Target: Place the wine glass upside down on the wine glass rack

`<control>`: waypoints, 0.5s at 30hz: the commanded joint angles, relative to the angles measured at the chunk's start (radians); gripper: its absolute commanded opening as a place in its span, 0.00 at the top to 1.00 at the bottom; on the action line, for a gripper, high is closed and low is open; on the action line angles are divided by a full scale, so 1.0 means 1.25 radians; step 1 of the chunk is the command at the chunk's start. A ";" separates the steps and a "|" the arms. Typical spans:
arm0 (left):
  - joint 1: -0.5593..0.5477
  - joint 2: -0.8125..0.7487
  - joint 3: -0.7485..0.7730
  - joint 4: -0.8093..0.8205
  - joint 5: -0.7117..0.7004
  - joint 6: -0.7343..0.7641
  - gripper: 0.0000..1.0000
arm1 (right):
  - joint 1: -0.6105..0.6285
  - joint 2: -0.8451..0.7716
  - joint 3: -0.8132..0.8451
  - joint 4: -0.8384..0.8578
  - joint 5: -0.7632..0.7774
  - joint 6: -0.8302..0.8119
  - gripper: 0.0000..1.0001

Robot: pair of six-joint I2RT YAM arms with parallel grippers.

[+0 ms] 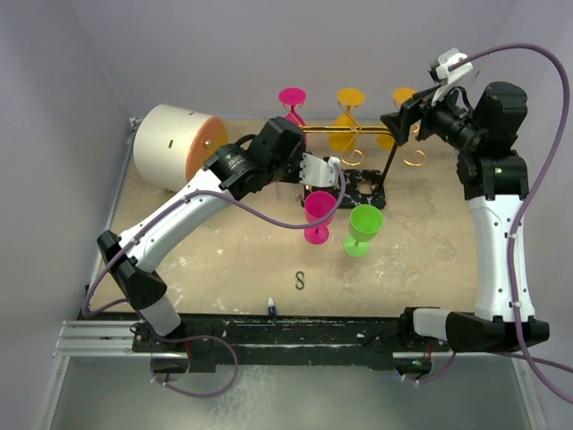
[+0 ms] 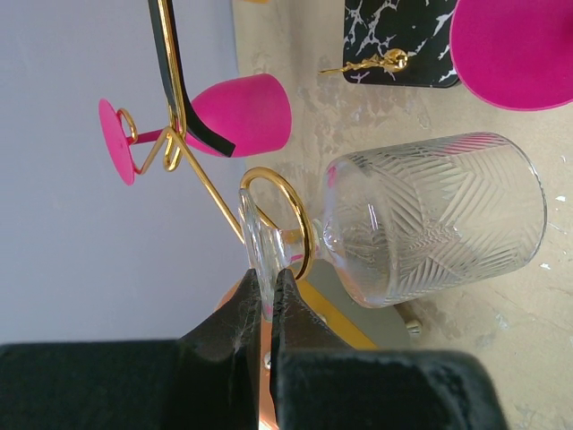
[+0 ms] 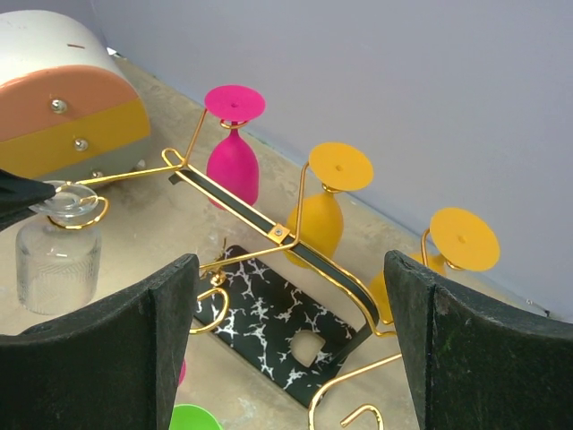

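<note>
A clear cut-glass wine glass (image 2: pixel 430 224) hangs upside down with its stem in a gold curled hook (image 2: pixel 300 224) of the wine glass rack. My left gripper (image 2: pixel 269 288) is shut on the rim of the glass's foot (image 2: pixel 255 237). The glass also shows in the right wrist view (image 3: pixel 58 255). The rack is a gold wire frame (image 3: pixel 295 237) on a black marble-veined base (image 3: pixel 269 313), seen from above at the back middle (image 1: pixel 363 190). My right gripper (image 3: pixel 291 358) is open and empty, held above the rack's right end (image 1: pixel 403 121). My left gripper (image 1: pixel 329 168) is over the rack's left front.
A pink glass (image 3: pixel 233 152) and two orange glasses (image 3: pixel 327 210) (image 3: pixel 452 246) hang upside down on the rack's far side. A pink glass (image 1: pixel 319 215) and a green glass (image 1: pixel 363 228) stand before the base. A white and orange box (image 1: pixel 175 148) sits back left. A small hook (image 1: pixel 300 280) lies near front.
</note>
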 commanded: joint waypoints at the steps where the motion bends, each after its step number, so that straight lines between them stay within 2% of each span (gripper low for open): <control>1: -0.006 -0.028 0.061 0.039 0.028 0.005 1.00 | -0.005 -0.014 -0.002 0.037 -0.018 0.005 0.14; 15: -0.011 -0.014 0.062 0.070 0.033 0.033 1.00 | -0.007 -0.016 -0.009 0.040 -0.020 0.003 0.13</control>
